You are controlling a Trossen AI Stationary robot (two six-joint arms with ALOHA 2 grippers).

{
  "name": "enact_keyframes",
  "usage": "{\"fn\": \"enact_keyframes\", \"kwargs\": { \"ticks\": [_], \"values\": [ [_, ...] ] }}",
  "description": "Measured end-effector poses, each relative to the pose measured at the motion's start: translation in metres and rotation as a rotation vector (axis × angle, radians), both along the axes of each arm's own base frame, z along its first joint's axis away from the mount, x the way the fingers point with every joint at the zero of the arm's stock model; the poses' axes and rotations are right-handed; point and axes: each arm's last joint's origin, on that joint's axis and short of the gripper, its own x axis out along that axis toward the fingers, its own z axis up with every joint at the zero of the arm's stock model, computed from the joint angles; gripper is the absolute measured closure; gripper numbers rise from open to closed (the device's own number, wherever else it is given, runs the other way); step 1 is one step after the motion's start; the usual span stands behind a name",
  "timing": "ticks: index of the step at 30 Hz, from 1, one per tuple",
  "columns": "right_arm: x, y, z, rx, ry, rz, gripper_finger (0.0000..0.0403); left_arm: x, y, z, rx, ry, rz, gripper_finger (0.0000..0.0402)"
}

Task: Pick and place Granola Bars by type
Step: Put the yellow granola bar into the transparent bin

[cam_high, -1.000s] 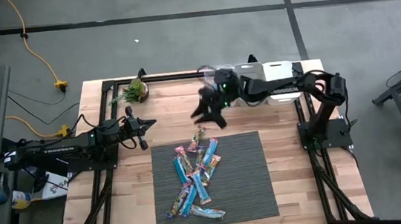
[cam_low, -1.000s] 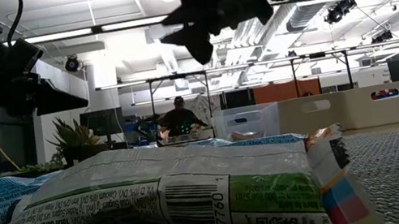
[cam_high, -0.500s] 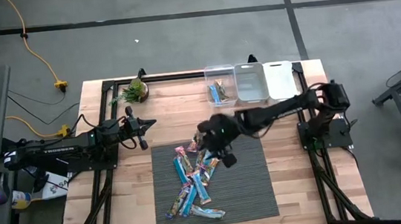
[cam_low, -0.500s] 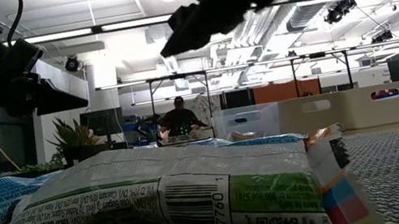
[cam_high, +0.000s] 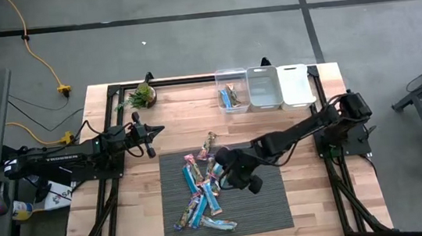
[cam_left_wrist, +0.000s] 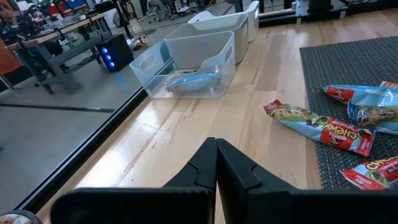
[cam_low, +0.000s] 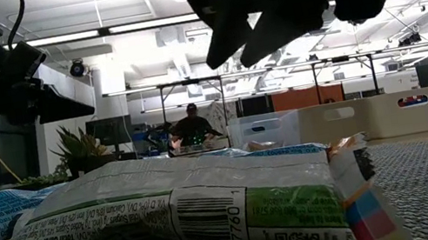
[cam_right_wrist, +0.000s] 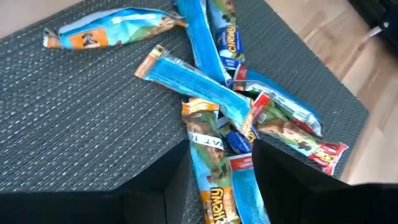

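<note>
right hand (cam_high: pixel 232 172) moved from bins to mat | part open, empty | Granola Bars (cam_high: pixel 203 189) directly beneath

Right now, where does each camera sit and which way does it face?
High: overhead, straight down on the mat, both arms visible.
Low: at mat level, across the granola bars; right gripper above.
Left wrist: behind the shut left gripper, toward the clear bin.
Right wrist: above the pile, open right gripper's fingers at the bottom.
Shared: high and left wrist both show that bin.
</note>
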Motion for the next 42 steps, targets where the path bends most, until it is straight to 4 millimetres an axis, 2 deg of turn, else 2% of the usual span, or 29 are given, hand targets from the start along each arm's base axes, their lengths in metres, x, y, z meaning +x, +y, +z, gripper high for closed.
{"fn": "enact_keyframes", "kwargs": {
  "ticks": [5, 10, 13, 18, 22, 25, 31, 42],
  "values": [
    [0.006, 0.0, -0.01, -0.023, 0.034, -0.014, 0.0247, 0.0, 0.0, 0.0, 0.0, 0.001, 0.0, 0.0401],
    [0.031, 0.008, 0.009, -0.026, 0.033, -0.021, 0.0247, 0.0, 0.0, 0.0, 0.0, 0.0, 0.0, 0.0401],
    [0.05, 0.013, 0.013, -0.001, 0.089, -0.011, 0.0247, 0.0, 0.0, 0.0, 0.0, 0.0, 0.0, 0.0401],
    [0.069, 0.016, -0.004, -0.018, 0.289, 0.006, 0.0247, 0.0, 0.0, 0.0, 0.0, 0.001, 0.0, 0.0401],
    [0.069, 0.016, -0.025, -0.08, 0.435, 0.047, 0.0247, 0.0, 0.0, 0.0, -0.001, 0.003, 0.0, 0.0401],
    [0.069, 0.016, -0.034, -0.112, 0.465, 0.068, 0.025, 0.0, 0.0, 0.0, -0.001, 0.003, 0.0, 0.0401],
    [0.076, 0.015, -0.032, -0.235, 0.363, 0.063, 0.0253, 0.0, 0.0, -0.001, -0.001, 0.007, 0.0, 0.0401],
    [0.077, 0.016, -0.031, -0.216, 0.35, 0.088, 0.0249, 0.0, 0.0, -0.001, -0.001, 0.007, 0.0, 0.0401]
  ]
}}
